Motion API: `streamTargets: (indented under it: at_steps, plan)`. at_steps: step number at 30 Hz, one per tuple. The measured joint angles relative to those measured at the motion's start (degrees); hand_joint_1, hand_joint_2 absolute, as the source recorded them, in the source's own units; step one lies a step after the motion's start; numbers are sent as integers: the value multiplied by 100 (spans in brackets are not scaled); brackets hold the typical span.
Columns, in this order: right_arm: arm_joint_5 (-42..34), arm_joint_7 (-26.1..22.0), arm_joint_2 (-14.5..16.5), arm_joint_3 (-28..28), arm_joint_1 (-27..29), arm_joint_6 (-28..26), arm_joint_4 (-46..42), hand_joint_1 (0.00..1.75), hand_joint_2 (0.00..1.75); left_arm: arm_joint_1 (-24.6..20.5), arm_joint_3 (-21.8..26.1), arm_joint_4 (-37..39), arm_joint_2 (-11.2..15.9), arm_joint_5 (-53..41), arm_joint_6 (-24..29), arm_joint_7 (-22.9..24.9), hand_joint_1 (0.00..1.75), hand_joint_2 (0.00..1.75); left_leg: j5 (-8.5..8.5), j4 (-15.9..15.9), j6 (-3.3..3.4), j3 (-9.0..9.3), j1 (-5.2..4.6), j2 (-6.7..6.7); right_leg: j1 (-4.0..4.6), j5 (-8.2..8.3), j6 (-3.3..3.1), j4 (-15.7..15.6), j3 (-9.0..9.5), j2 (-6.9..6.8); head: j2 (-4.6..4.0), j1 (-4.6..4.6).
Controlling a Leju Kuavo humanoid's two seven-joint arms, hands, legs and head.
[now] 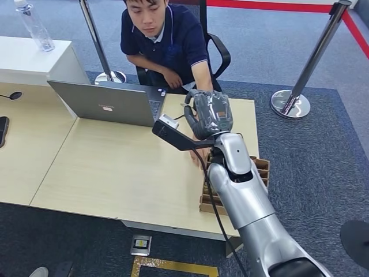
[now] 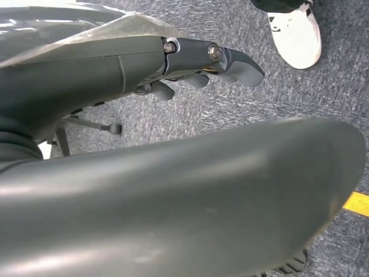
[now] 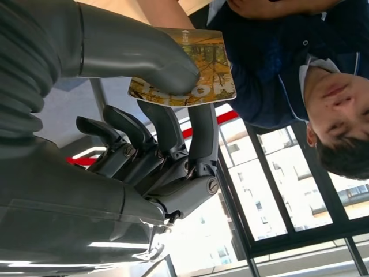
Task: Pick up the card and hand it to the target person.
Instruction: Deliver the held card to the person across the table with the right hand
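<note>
My right hand (image 1: 209,113) is raised over the far right part of the table, close to the seated person (image 1: 167,36) in a dark blue polo. In the right wrist view the thumb (image 3: 143,57) and a finger (image 3: 202,135) pinch a card (image 3: 213,63) printed in yellow and orange. The card is held out toward the person, whose forearm (image 1: 202,75) reaches beneath my hand to the table. My left hand (image 2: 204,60) hangs low over grey carpet, its fingers loosely curled with nothing in them.
A grey laptop (image 1: 109,103) stands open on the wooden table (image 1: 109,173) in front of the person. A brown cardboard holder (image 1: 261,170) sits at the table's right edge under my arm. Barrier posts (image 1: 304,75) stand behind. A water bottle (image 1: 34,26) is at far left.
</note>
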Motion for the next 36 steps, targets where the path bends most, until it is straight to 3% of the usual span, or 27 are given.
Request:
streamTargets:
  at_steps: [26,27,28,30,31,32,36]
  plan:
    - [-1,-2,81,-16,-89,-55,622,175,175,0,0,6,4,-35,10,42,0,0,0,0,0,-1,0,0,0,0,0,0,-1,0,0,0]
    - [11,1,86,-16,-89,-52,625,158,175,0,0,6,4,-35,11,44,0,0,0,0,0,-1,0,0,0,0,0,0,-1,0,0,0]
    - [20,6,89,-18,-88,-49,625,127,175,0,0,6,4,-35,12,46,0,0,0,0,0,-1,0,0,0,0,0,0,-1,0,0,0]
    - [18,15,92,-31,-87,-41,625,40,175,1,0,6,4,-35,13,49,0,0,0,0,0,-1,0,0,0,0,0,0,-1,0,0,0]
    - [6,19,92,-44,-86,-37,623,12,175,1,0,6,4,-35,13,51,0,0,0,0,0,0,0,0,0,0,0,0,-1,0,0,0]
    - [-13,20,91,-59,-83,-33,619,0,175,1,0,6,4,-35,13,52,0,0,0,0,0,0,0,0,0,0,0,0,-2,0,0,0]
    - [-142,-4,80,-133,22,-78,431,0,175,3,0,6,5,-13,14,55,0,0,0,0,0,0,0,0,0,0,0,0,-3,0,0,0]
